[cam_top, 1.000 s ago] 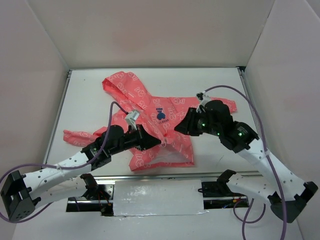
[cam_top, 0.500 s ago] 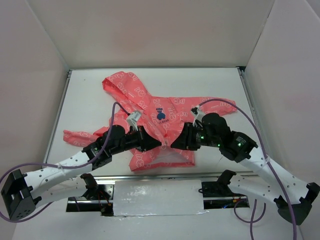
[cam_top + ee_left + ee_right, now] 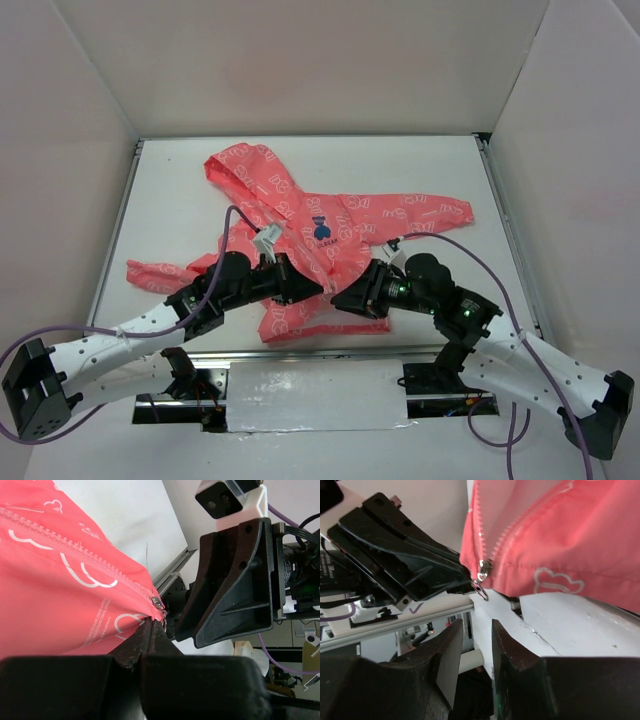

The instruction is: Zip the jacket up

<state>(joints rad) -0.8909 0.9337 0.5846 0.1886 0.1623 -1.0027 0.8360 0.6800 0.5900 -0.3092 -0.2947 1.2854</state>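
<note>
Because a zip runs only when the cloth below it is held firm, the jacket is pinned at its near hem. It lies in the middle of the table with its front lifted at the foot of the zip, hood to the far left, sleeves spread left and right. The left gripper has its fingers together on the bottom corner, right at the foot of the zip. The slider sits at that low end with its ring pull hanging free, and in the right wrist view the two rows of teeth part above it, so the front is not yet closed.

The right gripper points in from the right, just beside the slider, its fingers a little apart with nothing between them. I judge it is lining up on the pull.

The main hindrance is crowding: the left fingertips sit so near the slider that little room is left for a second grip, and the pull is small. A purple cable loops over the jacket's left side. Pale walls close the left, far and right sides.
</note>
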